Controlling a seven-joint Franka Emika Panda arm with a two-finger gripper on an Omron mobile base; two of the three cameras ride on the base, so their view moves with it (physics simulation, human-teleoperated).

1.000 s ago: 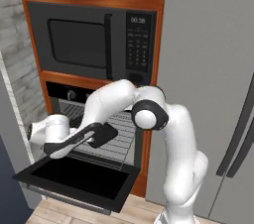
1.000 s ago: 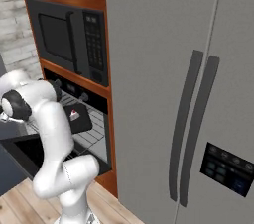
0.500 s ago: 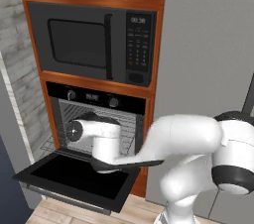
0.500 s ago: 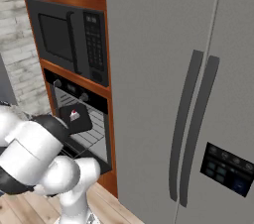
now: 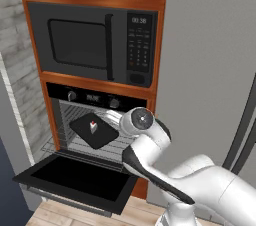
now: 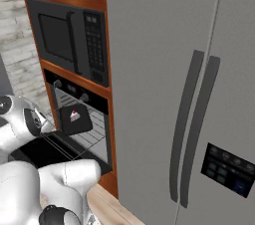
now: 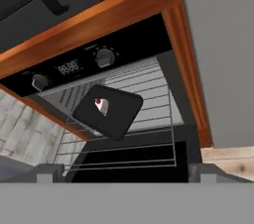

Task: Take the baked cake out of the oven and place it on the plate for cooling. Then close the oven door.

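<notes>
Gripper: standing wide apart, holding nothing.
Cake [image 5: 93, 126]: sitting on a dark tray [image 5: 102, 135], left of centre, on the oven [image 5: 95, 120] rack.
Oven door [image 5: 75, 182]: hanging open, lower left.

Cake [image 5: 92, 126] (on tray [image 5: 105, 136]) in oven [image 5: 75, 115]

Both base views flank the open oven [image 5: 95, 120]; hand view tilts closer.
</notes>
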